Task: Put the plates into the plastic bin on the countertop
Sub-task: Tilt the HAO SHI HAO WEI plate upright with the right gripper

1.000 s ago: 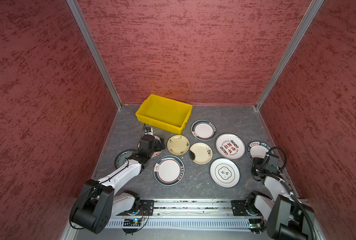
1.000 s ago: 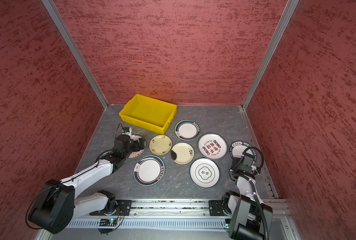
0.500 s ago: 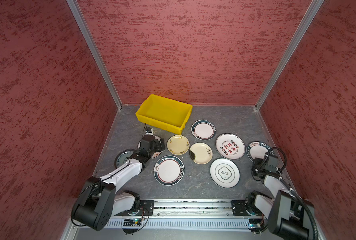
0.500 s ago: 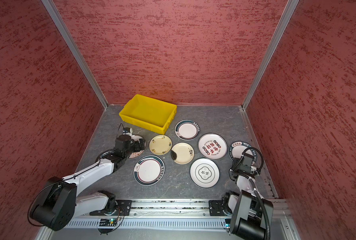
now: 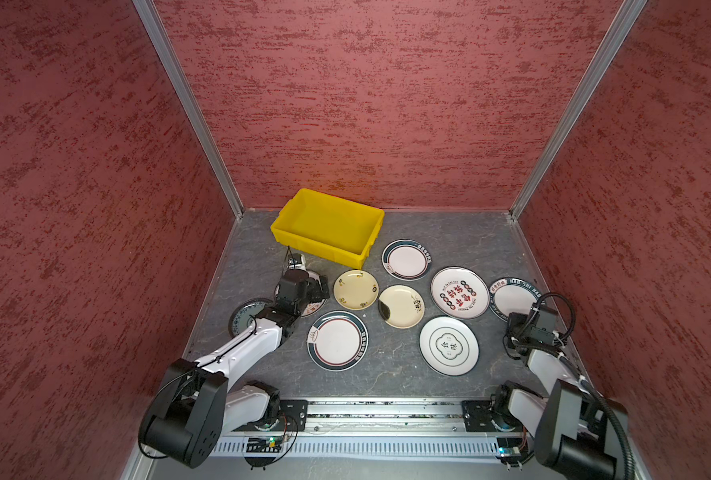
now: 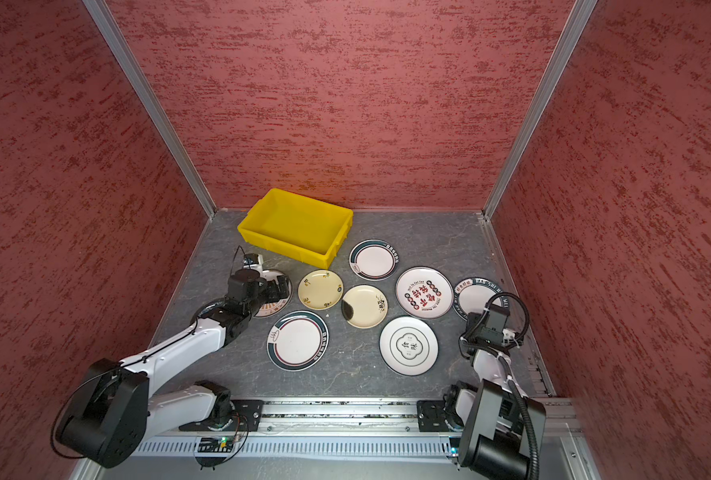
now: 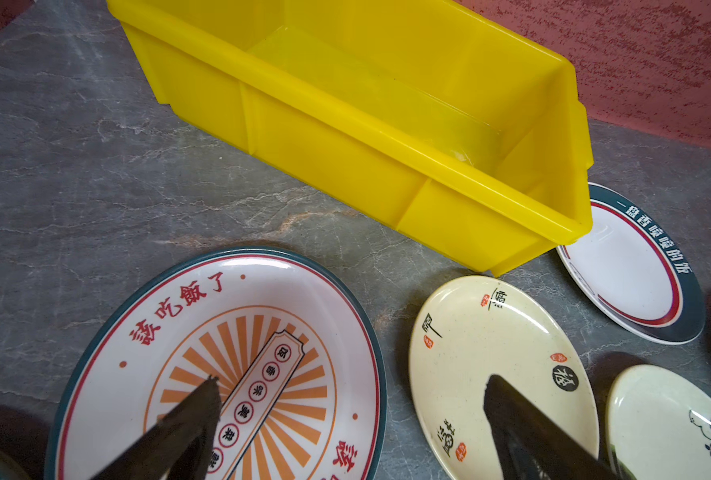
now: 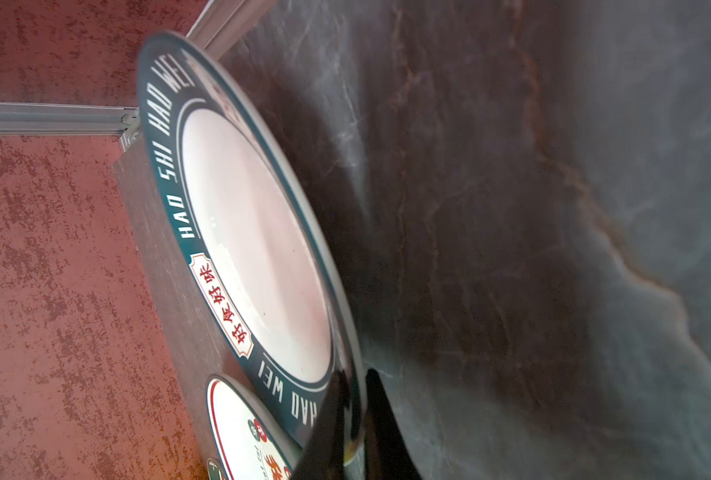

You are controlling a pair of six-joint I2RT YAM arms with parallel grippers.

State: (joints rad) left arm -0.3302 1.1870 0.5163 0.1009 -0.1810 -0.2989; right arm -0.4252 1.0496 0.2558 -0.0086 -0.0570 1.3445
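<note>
Several plates lie spread on the dark grey countertop [image 5: 449, 237]. The yellow plastic bin [image 5: 316, 245] [image 6: 287, 245] stands empty at the back left. My left gripper [image 5: 319, 289] [image 7: 351, 380] is open, hovering low over a plate with an orange sunburst [image 7: 237, 324] just in front of the bin [image 7: 324, 137]. My right gripper [image 8: 358, 374] [image 5: 513, 327] is shut on the near rim of the dark-rimmed "HAO SHI HAO WEI" plate [image 8: 254, 241] [image 5: 509, 293] at the far right.
Between the arms lie two cream plates [image 5: 356, 289] [image 5: 401, 306], a red-character plate [image 5: 459, 293], a white plate [image 5: 448, 345] and two dark-rimmed plates [image 5: 406, 259] [image 5: 337, 340]. A blue-patterned plate [image 5: 243, 313] sits under the left arm. Red walls enclose three sides.
My right gripper's jaws have closed onto the rim of the far-right plate. The left gripper has stayed open over the sunburst plate and barely moved.
</note>
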